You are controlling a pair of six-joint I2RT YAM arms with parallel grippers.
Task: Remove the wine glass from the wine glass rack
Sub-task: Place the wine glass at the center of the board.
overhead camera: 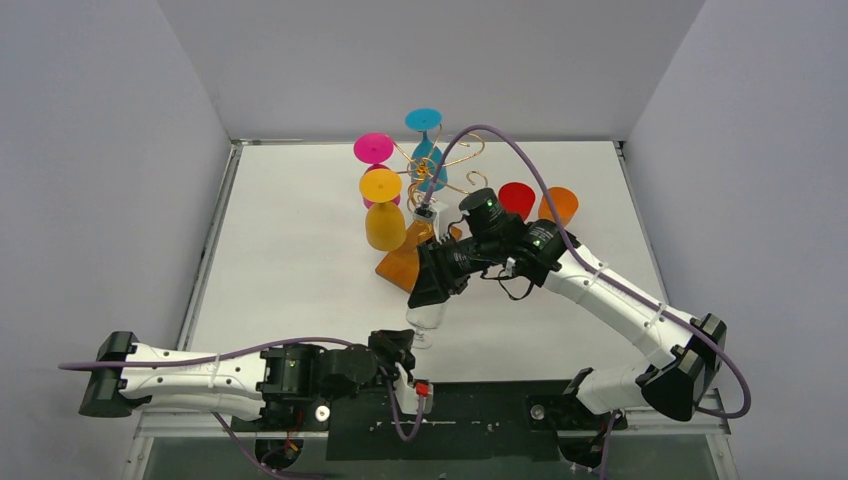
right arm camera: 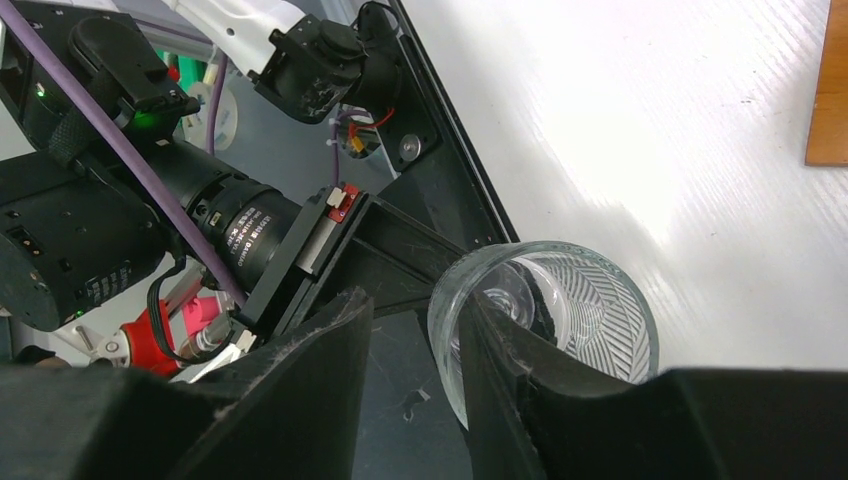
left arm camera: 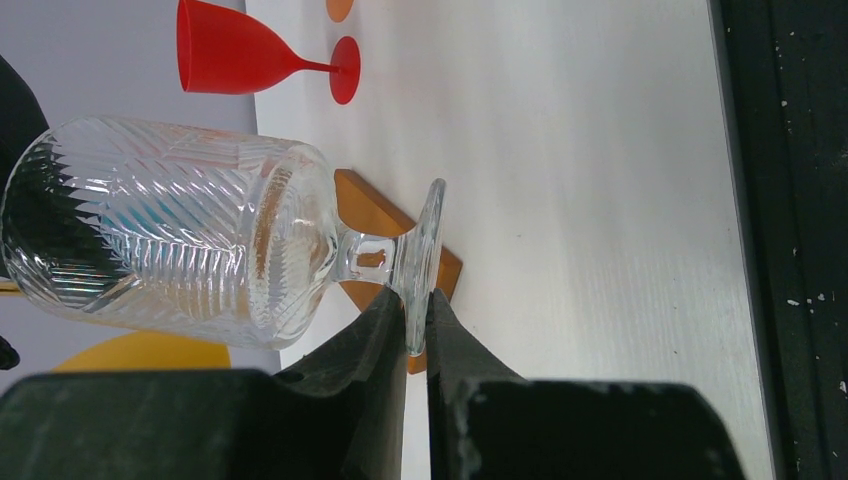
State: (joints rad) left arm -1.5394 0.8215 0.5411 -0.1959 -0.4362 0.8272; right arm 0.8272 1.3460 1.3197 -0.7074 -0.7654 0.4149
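**clear wine glass off the rack, held between two arms**

the white worktop fills the walled cell. both arms reach inward from its near edge and meet just ahead of centre.

behind that meeting point stands the wine glass rack, its gold wire scrolls rising from an orange-brown wooden base. a yellow glass, a pink glass and a blue glass hang on it foot-up. a red glass and an orange glass stand on the worktop just right of the rack.

the wine glass, clear with a ribbed bowl, is apart from the wire arms. it sits in front of the base's near corner, between the two arms and near the front edge of the worktop.

the left end effector is clamped on the glass: its two fingers pinch the edge of the round foot, which shows as a thin disc between the dark pads.

the right end effector is over the bowl's mouth with its fingers apart. the near side of the rim lies in the gap, close against one finger and clear of the other. that finger seems to touch the rim, though the wrist view is too oblique to be sure.
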